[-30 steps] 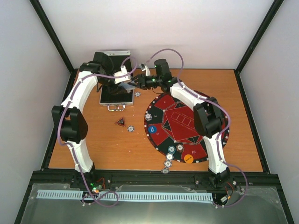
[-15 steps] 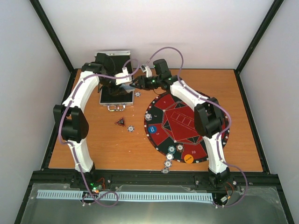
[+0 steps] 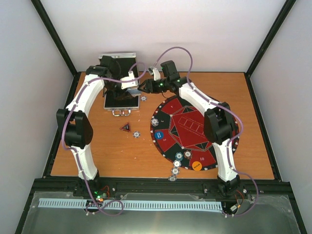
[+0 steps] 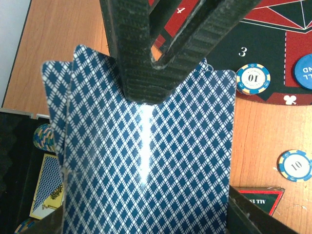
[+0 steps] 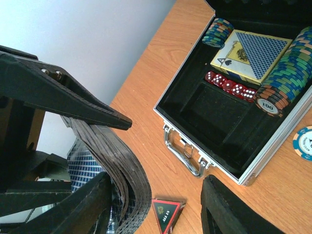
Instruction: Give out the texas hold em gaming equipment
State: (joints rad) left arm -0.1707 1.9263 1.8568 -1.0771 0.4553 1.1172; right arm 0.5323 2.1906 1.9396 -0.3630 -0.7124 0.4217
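From above, the left claw (image 3: pixel 127 81) and the right claw (image 3: pixel 143 88) are seen close together over the right edge of the open case (image 3: pixel 117 101), at the far left of the table (image 3: pixel 97 146). The round red mat (image 3: pixel 195 127) is spread near by. A few chips (image 3: pixel 179 156) and an orange disc (image 3: pixel 196 165) are set on its near rim.

In the left wrist view, a fan of blue-backed cards (image 4: pixel 146 161) is held tight in the left claw and bowed a little. One finger (image 4: pixel 129 48) of the right claw is laid on the top edge.

In the right wrist view, the right claw is half open, and the cards are seen just inside one of its fingers. A hand-over seems to be in hand, or one card being picked off for dealing. Next, the right claw should be closed on the cards before they are let go.

The case lies just below, with chip stacks (image 5: pixel 287 78) and red dice (image 5: pixel 229 87) inside. A dropped card could be lost there. A triangle marker (image 5: pixel 168 214) lies on the table in front of the case.
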